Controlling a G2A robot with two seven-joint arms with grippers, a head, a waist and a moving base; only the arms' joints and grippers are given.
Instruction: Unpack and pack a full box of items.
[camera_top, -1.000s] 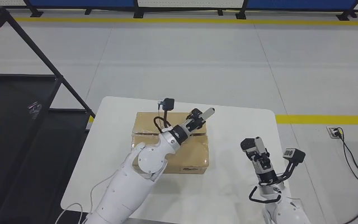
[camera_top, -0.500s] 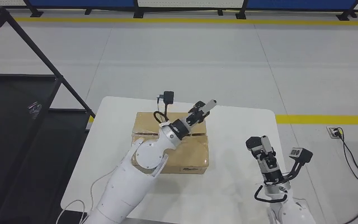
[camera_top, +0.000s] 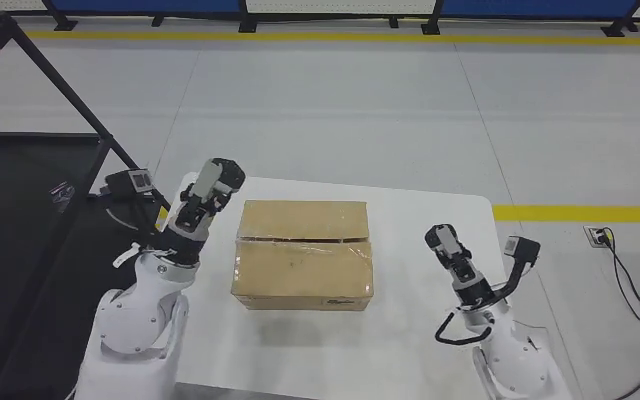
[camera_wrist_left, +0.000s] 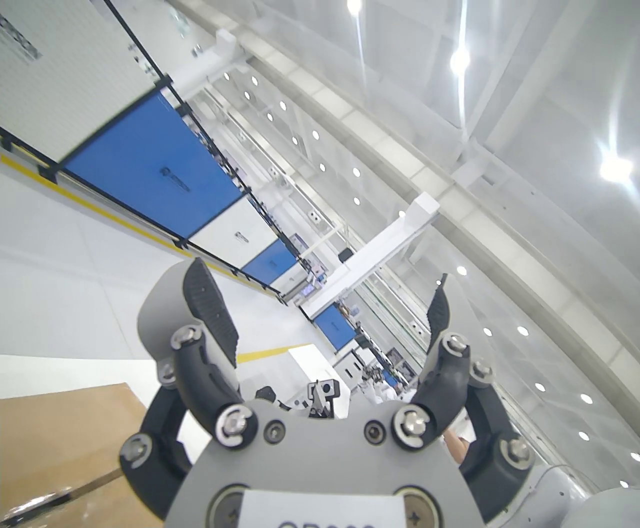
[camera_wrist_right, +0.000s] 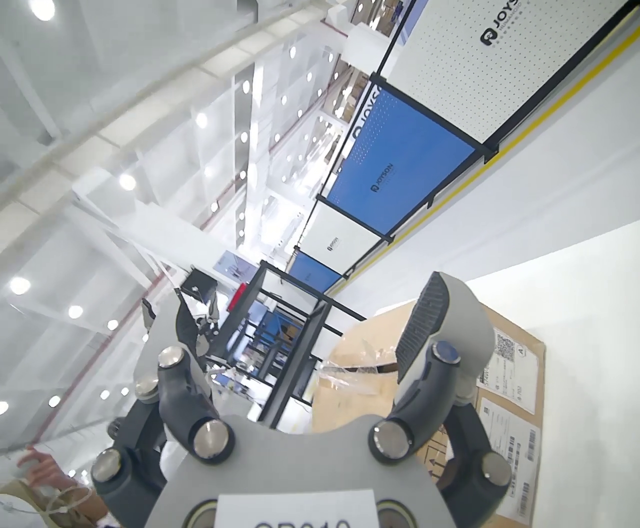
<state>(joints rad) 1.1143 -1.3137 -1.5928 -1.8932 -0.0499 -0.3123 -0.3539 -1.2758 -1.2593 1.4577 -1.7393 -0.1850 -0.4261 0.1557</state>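
Flanking a closed brown cardboard box (camera_top: 303, 254), centre of white desk (camera_top: 420, 330).
Jaws apart on left gripper (camera_top: 221, 172) at far-left corner and right gripper (camera_top: 440, 238) near right edge, both clear of it.

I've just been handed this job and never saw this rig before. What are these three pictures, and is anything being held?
It is a two-armed robot at a white table. The wide picture looks down from above its arms; the other two come from a camera on each wrist. A taped cardboard box sits mid-table, flaps down. The left gripper and right gripper are both open, tilted upward either side of the box, holding nothing.
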